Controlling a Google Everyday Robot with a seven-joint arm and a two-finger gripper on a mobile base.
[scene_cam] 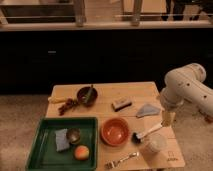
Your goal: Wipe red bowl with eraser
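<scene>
- Camera view shows the red bowl [114, 131] on the wooden surface [107, 89], just right of the green tray [35, 145].
- The eraser [121, 104] lies flat beyond the red bowl and slightly to its right, apart from it and untouched.
- The end effector [168, 120] hangs well to the right of the red bowl, past the white-handled brush [146, 133]. Its jaws stand wide and hold nothing.
- The step in hand, as I judge it, is fetching the eraser.
- To do it well, descend squarely over the eraser and pinch across its narrow width, keeping the felt base facing down.
- Avoid snagging the grey-blue cloth [148, 110], which lies beyond and to the right of the red bowl, close to the eraser.
</scene>
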